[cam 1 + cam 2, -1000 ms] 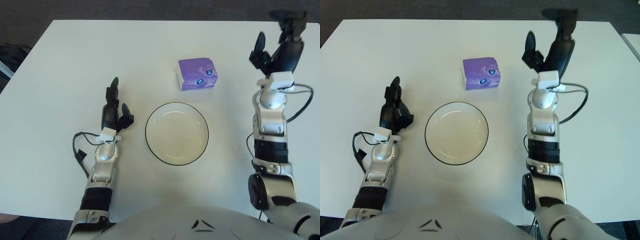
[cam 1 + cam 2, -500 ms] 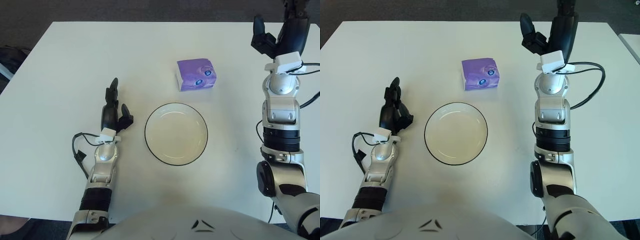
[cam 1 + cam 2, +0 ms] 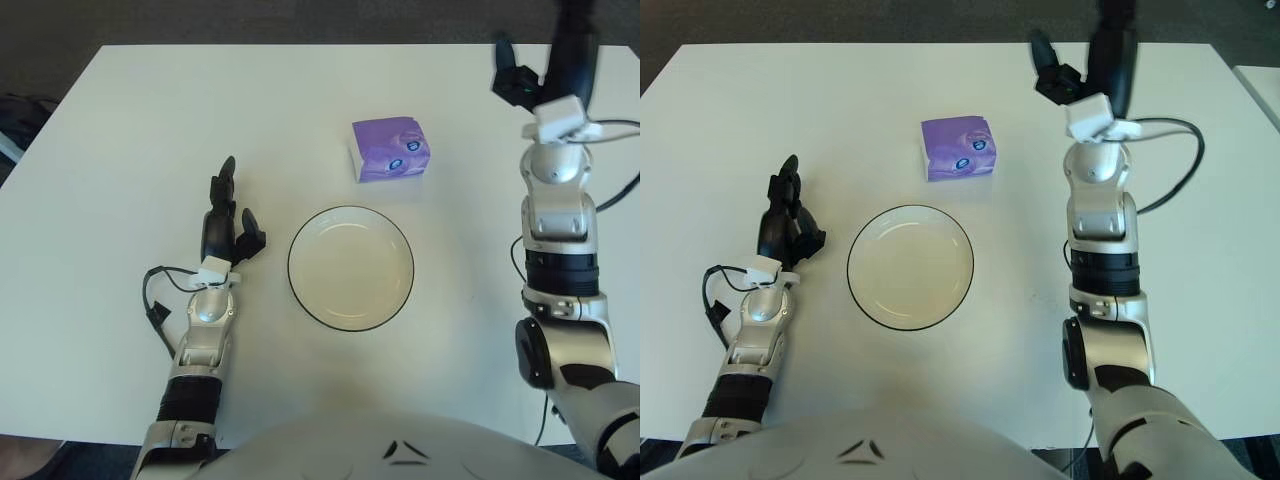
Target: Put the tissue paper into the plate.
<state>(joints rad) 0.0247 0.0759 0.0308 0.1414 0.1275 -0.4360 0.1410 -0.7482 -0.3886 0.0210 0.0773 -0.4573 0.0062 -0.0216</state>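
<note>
The plate (image 3: 351, 267) sits empty on the table (image 3: 120, 130), and serves here as the landmark. To its left the left hand (image 3: 224, 222) shows idle, fingers loosely extended and holding nothing.

Beyond the plate, just off its far rim and a little to the right, lies the tissue pack (image 3: 390, 149), a purple packet flat on the table, apart from the plate and untouched. Further right and farther back, the right hand (image 3: 1085, 60) is raised high above the table's far part, well to the right of the pack; its fingers are spread and grip nothing, though their tips run out of view at the top.

The step in hand looks like the reach: nothing is grasped yet. The next move would call for bringing the right hand down and leftward onto the pack, closing around its sides, then carrying it the short way nearer to the plate.

Nothing lies between pack and plate, and only a cable (image 3: 1165, 160) hangs by the right forearm, clear of the path.
</note>
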